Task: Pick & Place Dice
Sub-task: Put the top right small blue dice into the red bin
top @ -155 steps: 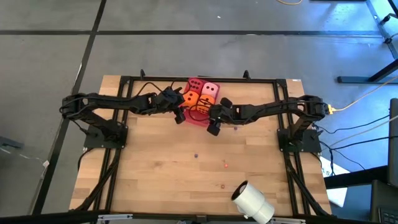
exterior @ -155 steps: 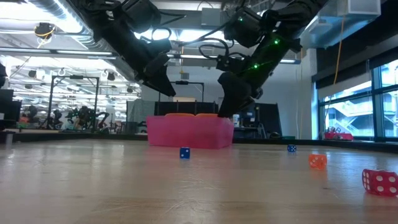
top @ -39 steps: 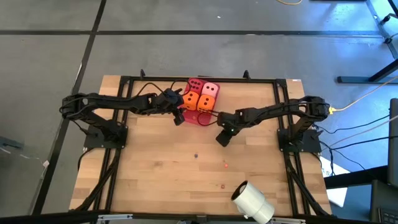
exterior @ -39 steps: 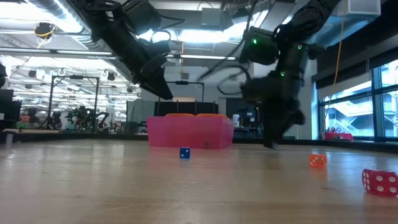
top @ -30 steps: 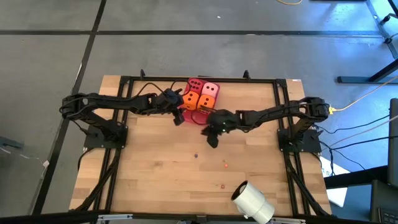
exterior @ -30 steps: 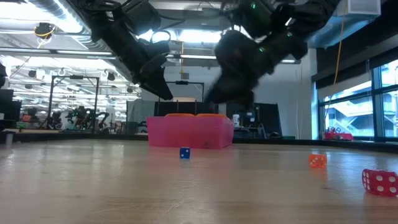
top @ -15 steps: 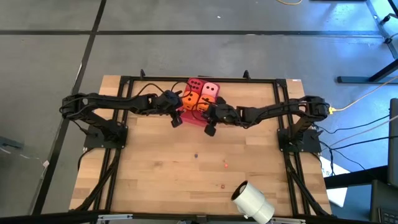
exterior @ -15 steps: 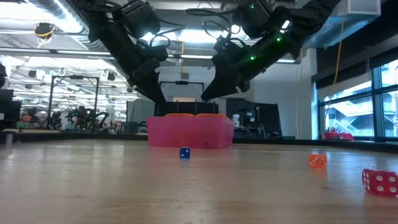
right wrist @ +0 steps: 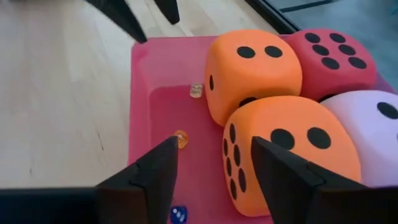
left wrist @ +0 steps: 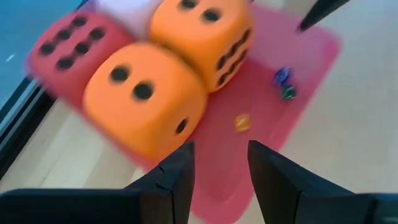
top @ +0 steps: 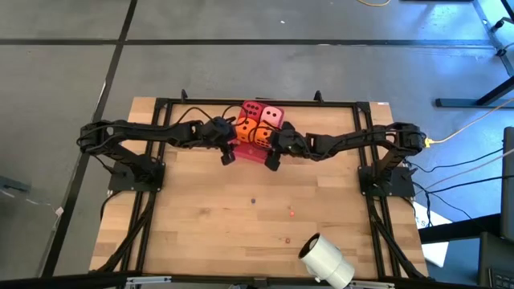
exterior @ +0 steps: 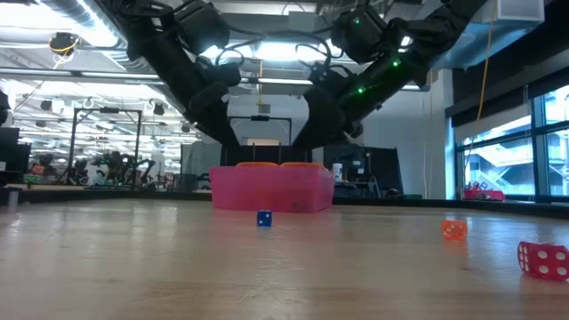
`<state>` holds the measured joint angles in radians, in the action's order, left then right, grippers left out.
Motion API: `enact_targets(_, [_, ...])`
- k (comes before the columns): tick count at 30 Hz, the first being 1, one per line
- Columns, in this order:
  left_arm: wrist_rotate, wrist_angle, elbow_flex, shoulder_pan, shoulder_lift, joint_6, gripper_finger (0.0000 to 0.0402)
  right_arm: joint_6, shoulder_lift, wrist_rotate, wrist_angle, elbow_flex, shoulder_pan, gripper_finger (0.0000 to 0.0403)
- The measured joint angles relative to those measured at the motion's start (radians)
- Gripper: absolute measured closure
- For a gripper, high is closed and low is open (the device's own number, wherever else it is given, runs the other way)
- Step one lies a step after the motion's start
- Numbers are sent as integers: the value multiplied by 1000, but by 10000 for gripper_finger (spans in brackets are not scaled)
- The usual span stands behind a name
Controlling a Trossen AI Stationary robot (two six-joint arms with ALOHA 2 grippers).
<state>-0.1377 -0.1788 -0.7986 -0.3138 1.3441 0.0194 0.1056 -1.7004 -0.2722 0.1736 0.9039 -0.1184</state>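
Note:
Four dice stand packed together on the far part of a flat red tray (top: pixel 255 152): a red die (top: pixel 250 109), a pale pink die (top: pixel 273 117) and two orange dice (top: pixel 245 127) (top: pixel 263 133). My left gripper (left wrist: pixel 219 180) hovers open over the tray's near left corner, its fingers aimed at the nearer orange die (left wrist: pixel 144 99) and holding nothing. Over the tray's near right side, my right gripper (right wrist: pixel 214 180) is open too. It points at the orange dice (right wrist: pixel 292 149) and has nothing between its fingers.
Tiny dice lie in the tray's bare part (right wrist: pixel 180 138) (left wrist: pixel 285 84). More of them lie on the wooden table: a blue one (exterior: pixel 264 219), an orange one (exterior: pixel 454 229) and a red one (exterior: pixel 542 260). A white roll (top: pixel 325 261) lies at the near right.
My right gripper has moved only slightly, turning as it went. It now hangs over the tray's near right side. The tray has stayed in place, but a small blue die to its right has gone from the table.

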Motion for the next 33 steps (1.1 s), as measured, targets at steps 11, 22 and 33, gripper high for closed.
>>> enact_targets(11, [282, 158, 20, 149, -1, 48, 258, 41, 0, 0, 2, 0, 11, 200])
enact_targets(22, [209, 455, 129, 449, 92, -13, 258, 44, 0, 3, 2, 0, 29, 202])
enact_targets(33, [-40, 662, 113, 567, 367, -142, 258, 96, 0, 3, -15, 0, 29, 202])
